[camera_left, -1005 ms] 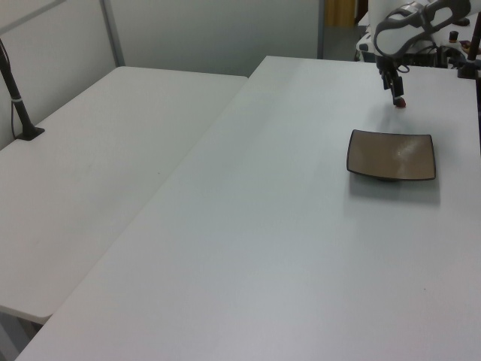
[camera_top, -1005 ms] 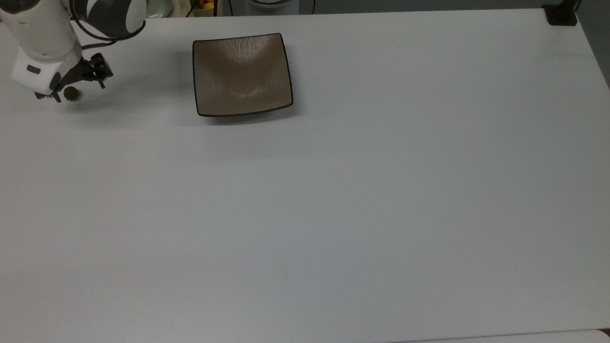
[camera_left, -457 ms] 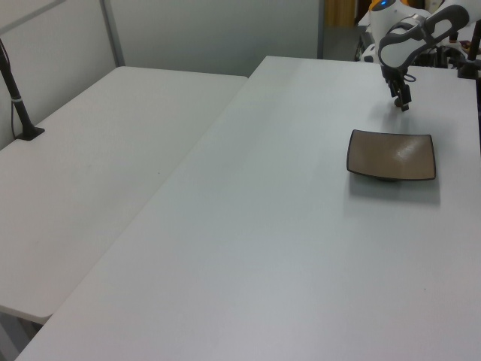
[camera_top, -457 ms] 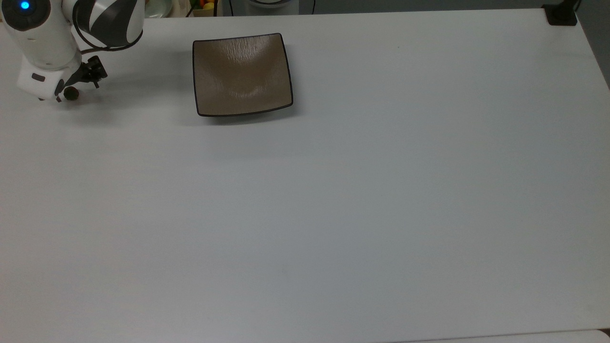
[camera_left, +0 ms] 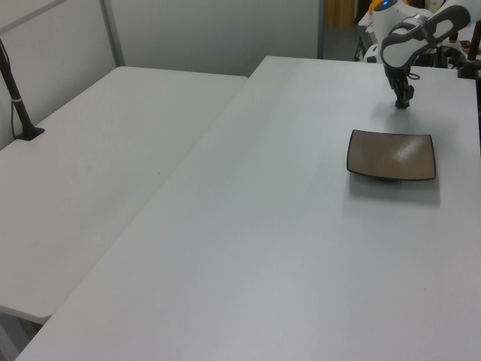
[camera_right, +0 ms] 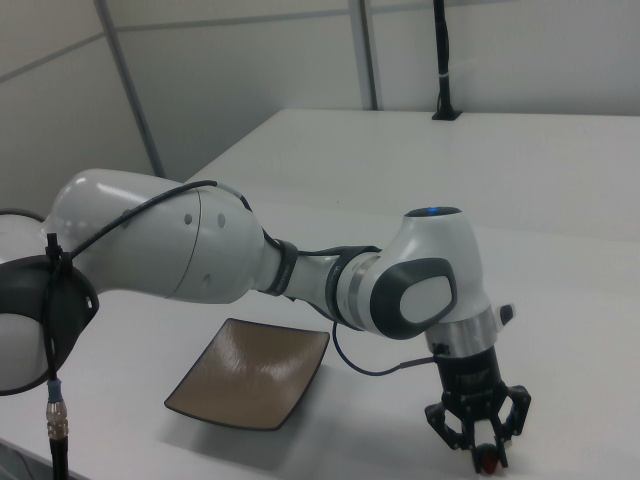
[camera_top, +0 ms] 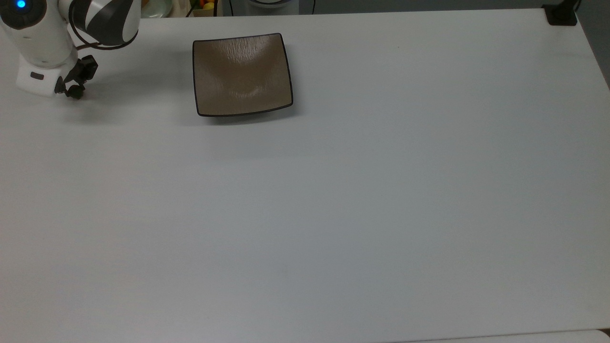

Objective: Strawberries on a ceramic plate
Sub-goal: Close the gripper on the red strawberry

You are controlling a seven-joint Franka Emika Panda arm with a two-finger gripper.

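Top view: the gripper hangs low over the white table at the top view's far left, a small dark strawberry at its tips, well apart from the square tan-brown ceramic plate with its thin dark rim and streaked glaze. Left view: the gripper points down just beyond the far edge of the plate. Right view: the fingers pinch the dull red strawberry just above the table, to the right view's right of the bare plate.
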